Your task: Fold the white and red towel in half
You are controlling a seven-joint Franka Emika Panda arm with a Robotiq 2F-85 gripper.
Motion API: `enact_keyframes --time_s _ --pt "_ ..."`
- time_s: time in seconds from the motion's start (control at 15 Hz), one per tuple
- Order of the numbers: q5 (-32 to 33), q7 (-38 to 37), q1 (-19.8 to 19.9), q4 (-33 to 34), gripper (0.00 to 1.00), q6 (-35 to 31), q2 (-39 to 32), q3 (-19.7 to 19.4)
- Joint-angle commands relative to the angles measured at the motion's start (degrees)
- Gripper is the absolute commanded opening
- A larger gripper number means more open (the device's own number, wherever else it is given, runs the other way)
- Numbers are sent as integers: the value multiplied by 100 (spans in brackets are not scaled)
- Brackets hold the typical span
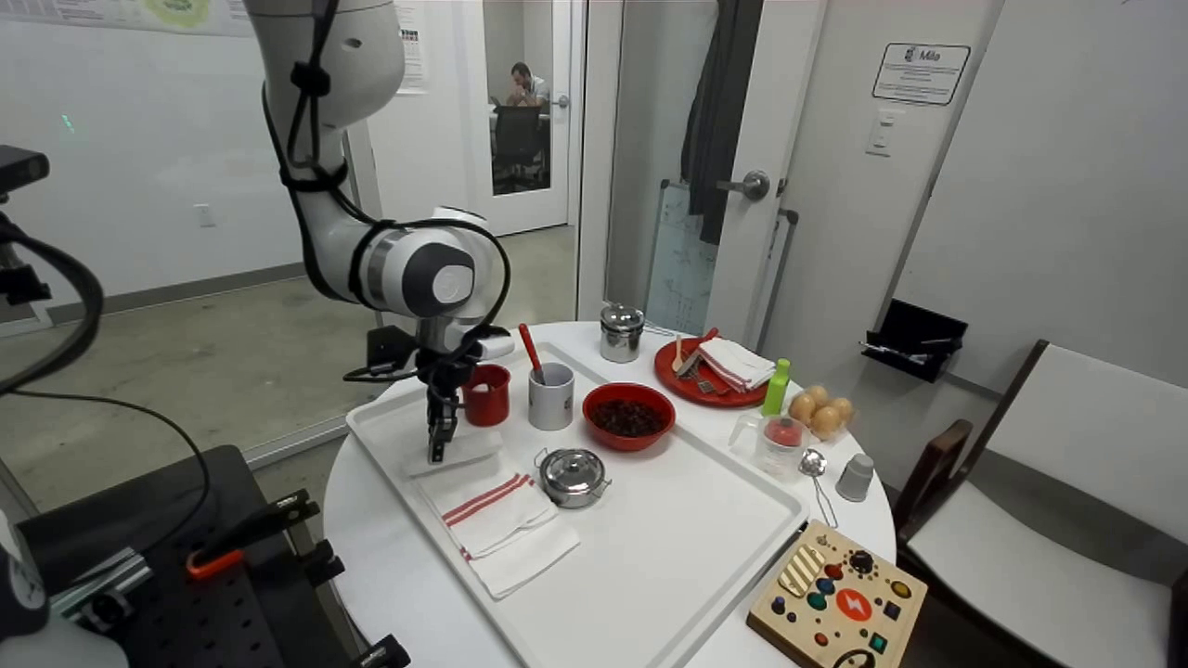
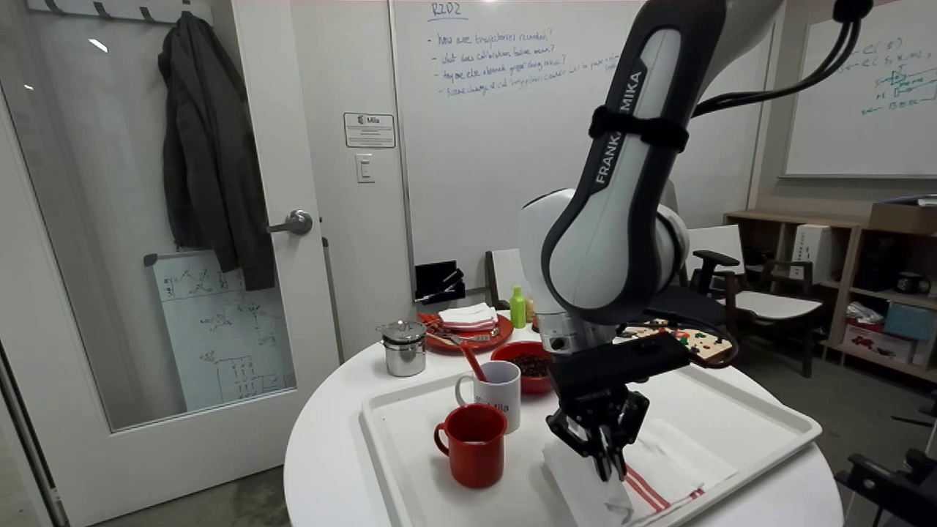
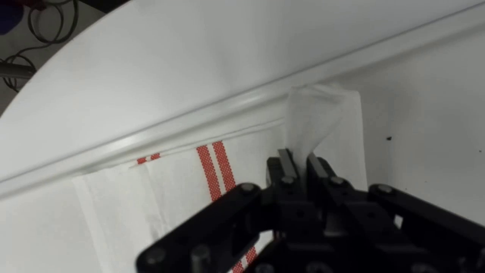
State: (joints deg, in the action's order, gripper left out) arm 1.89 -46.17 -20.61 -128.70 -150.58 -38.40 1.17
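Note:
The white and red towel (image 1: 497,529) lies at the side of the white tray, with a pair of red stripes across it. It appears layered, with a smaller stripe end showing at one edge. It also shows in an exterior view (image 2: 670,465) and in the wrist view (image 3: 178,178). My gripper (image 3: 298,155) points down at the towel's plain white end, its fingers close together around a raised pinch of cloth. The gripper also shows in both exterior views (image 1: 436,453) (image 2: 613,472). The cloth between the fingertips is visible in the wrist view.
The white tray (image 1: 668,547) has a raised rim beside the towel. A lidded metal pot (image 1: 573,478) stands close to the towel. A red mug (image 1: 486,396), a white mug (image 1: 551,399) and a red bowl (image 1: 628,436) stand near the gripper.

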Motion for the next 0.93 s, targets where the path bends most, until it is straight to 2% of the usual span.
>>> enact_keyframes --time_s 0.0,0.87 --pt "-252 292 196 -314 10 -90 284 35" --pt "-361 389 691 -564 10 8 400 -337"
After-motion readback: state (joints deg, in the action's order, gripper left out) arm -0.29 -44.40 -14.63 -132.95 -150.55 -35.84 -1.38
